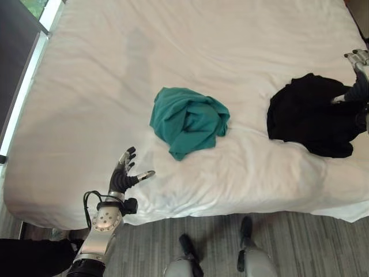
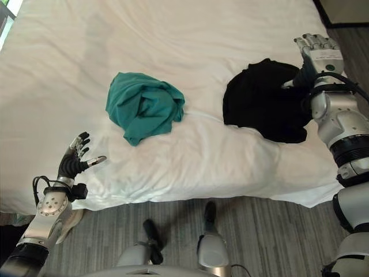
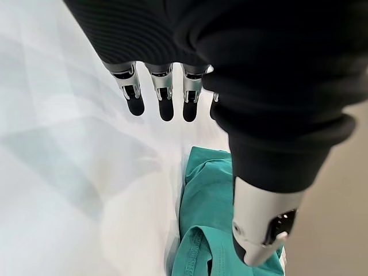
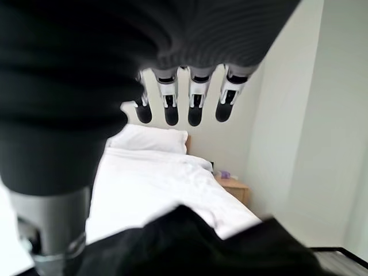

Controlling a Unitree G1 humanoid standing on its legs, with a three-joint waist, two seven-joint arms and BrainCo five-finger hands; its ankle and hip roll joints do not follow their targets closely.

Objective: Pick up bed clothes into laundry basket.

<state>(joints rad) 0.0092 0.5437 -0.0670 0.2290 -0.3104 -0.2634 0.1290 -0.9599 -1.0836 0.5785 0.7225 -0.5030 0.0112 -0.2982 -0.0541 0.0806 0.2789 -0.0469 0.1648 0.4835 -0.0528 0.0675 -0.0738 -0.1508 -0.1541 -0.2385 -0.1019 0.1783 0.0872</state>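
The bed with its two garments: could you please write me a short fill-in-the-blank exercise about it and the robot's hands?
1. The crumpled garment near the middle of the white bed is ____ in colour.
2. The right hand hovers by the ____ garment.
3. The left hand, near the bed's front edge, has its fingers ____.
4. Both garments lie on the ____.

Missing words: teal; black; open; bed

Open sheet on the bed, two heaps in the way

The white-sheeted bed (image 1: pixel 190 46) lies bare between the crumpled teal cloth garment (image 1: pixel 189 120) and the bunched black cloth garment (image 1: pixel 311 115), and beyond both.
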